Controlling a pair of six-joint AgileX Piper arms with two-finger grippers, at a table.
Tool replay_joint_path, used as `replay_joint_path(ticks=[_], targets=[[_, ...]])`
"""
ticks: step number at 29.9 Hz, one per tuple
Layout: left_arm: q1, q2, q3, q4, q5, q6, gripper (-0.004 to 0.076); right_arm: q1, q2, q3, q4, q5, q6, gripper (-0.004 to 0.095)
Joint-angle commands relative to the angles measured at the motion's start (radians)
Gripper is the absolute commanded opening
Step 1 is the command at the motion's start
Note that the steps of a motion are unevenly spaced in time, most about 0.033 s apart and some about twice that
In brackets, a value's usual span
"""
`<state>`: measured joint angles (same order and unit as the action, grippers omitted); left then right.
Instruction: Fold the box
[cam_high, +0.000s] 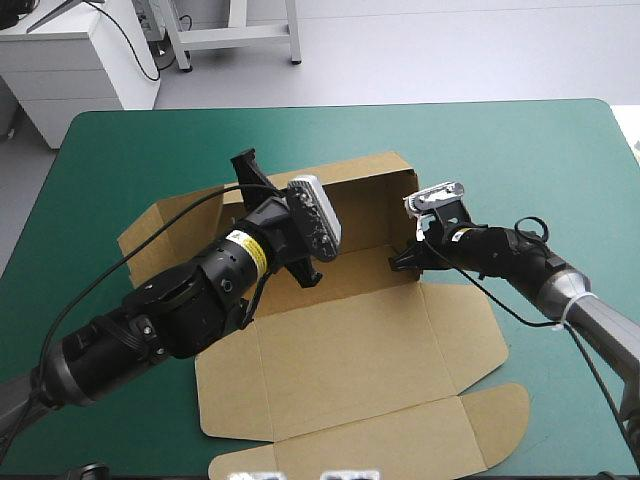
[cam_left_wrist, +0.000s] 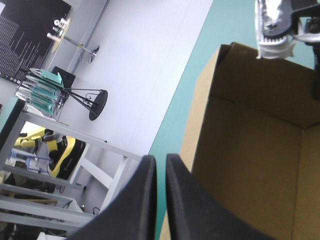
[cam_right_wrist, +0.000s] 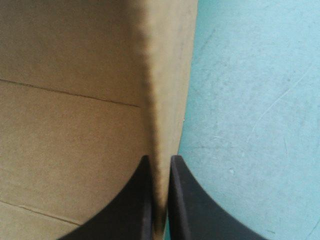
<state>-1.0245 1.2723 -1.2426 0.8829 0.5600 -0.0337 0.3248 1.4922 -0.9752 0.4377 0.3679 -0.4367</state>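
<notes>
The brown box lies mid-table with its back wall and right side wall raised and its lid panel flat toward the front edge. My left gripper is high above the back wall, left of middle. In the left wrist view its black fingers are all but together with nothing in the slit, and the box's inside spreads out beside them. My right gripper is low at the right wall's front end. It is shut on that wall, whose edge runs up from between the fingers.
The box's left side flap stands up off the teal-green cover. The lid's rounded tuck flap reaches close to the table's front edge. Bare cover lies right of the box and beyond its back wall.
</notes>
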Motion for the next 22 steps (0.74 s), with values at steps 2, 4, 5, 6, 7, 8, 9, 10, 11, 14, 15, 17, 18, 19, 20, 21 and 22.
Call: replay_joint_path(ticks=[2,4,5,6,7,8,9,10,11,14,15,17,18,19,20,21,22], targets=[[0.064,-0.045,-0.117,-0.091,0.075,-0.004,0.0017,-0.032,-0.08,-0.032,-0.027,0.009,0.016,-0.0014],[0.136,-0.045,-0.165,-0.184,0.137,0.044,0.0017,-0.054,-0.099,-0.034,-0.028,0.047,0.019,-0.0014],[0.179,-0.045,-0.182,-0.227,0.161,0.07,0.0017,-0.067,-0.11,-0.033,-0.028,0.063,0.019,-0.0014],[0.216,-0.045,-0.197,-0.271,0.179,0.098,0.0017,-0.076,-0.119,-0.033,-0.028,0.08,0.019,-0.0014],[0.276,-0.045,-0.218,-0.339,0.204,0.134,0.0017,-0.091,-0.133,-0.035,-0.028,0.107,0.019,-0.0014],[0.32,-0.045,-0.231,-0.387,0.222,0.157,0.0017,-0.099,-0.144,-0.035,-0.028,0.127,0.019,-0.0014],[0.375,-0.045,-0.244,-0.453,0.242,0.192,0.0018,-0.106,-0.156,-0.037,-0.033,0.151,0.019,-0.0014],[0.433,-0.045,-0.254,-0.525,0.262,0.23,0.0017,-0.115,-0.168,-0.037,-0.035,0.176,0.019,-0.0014],[0.48,-0.045,-0.259,-0.6,0.279,0.275,0.0017,-0.122,-0.178,-0.037,-0.038,0.199,0.017,-0.0014],[0.657,-0.045,-0.26,-0.809,0.354,0.38,0.0017,-0.135,-0.205,-0.05,-0.056,0.284,0.042,-0.0014],[0.714,-0.045,-0.256,-0.883,0.378,0.41,0.0017,-0.135,-0.209,-0.064,-0.077,0.325,0.067,-0.0014],[0.81,-0.045,-0.247,-0.997,0.404,0.44,0.0017,-0.135,-0.209,-0.094,-0.125,0.405,0.111,-0.0014],[0.859,-0.045,-0.247,-1.046,0.409,0.442,0.0017,-0.135,-0.209,-0.113,-0.143,0.448,0.129,-0.0014],[0.904,-0.045,-0.247,-1.089,0.411,0.442,0.0015,-0.135,-0.209,-0.134,-0.158,0.492,0.143,-0.0014],[0.938,-0.045,-0.247,-1.12,0.411,0.442,0.0012,-0.135,-0.209,-0.152,-0.166,0.527,0.154,-0.0014],[0.974,-0.045,-0.247,-1.151,0.411,0.435,0.0008,-0.135,-0.209,-0.174,-0.171,0.57,0.162,-0.0014],[1.003,-0.045,-0.247,-1.18,0.411,0.433,0.0006,-0.135,-0.207,-0.197,-0.18,0.609,0.169,-0.0014]])
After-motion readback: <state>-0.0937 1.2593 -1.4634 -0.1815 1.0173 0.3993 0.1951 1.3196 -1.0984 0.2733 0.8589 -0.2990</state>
